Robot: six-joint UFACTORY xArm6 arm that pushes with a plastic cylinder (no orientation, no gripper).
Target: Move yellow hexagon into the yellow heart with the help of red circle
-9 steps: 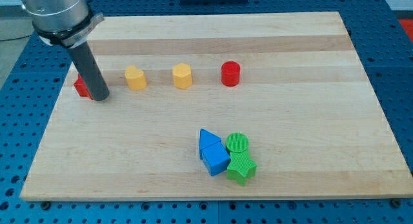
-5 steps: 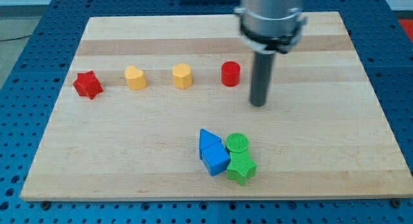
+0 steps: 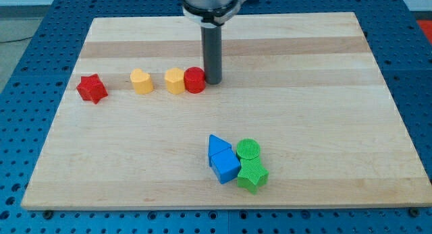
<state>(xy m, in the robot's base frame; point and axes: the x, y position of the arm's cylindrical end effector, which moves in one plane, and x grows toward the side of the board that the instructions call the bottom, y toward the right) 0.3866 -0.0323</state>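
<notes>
The yellow hexagon (image 3: 175,80) stands in a row near the view's upper left. The red circle (image 3: 195,80) touches its right side. My tip (image 3: 213,81) rests on the board right against the red circle's right side. The yellow heart (image 3: 141,81) stands a short gap to the left of the hexagon, apart from it. The rod rises straight up from the tip to the arm at the view's top.
A red star (image 3: 91,88) stands at the far left of the row. A blue triangle (image 3: 218,146), a blue cube (image 3: 225,167), a green circle (image 3: 248,150) and a green star (image 3: 252,175) cluster near the view's bottom centre.
My tip swept from the far left to the right of the red circle, then pushed left. The red circle and yellow hexagon slid left, closing on the yellow heart.
</notes>
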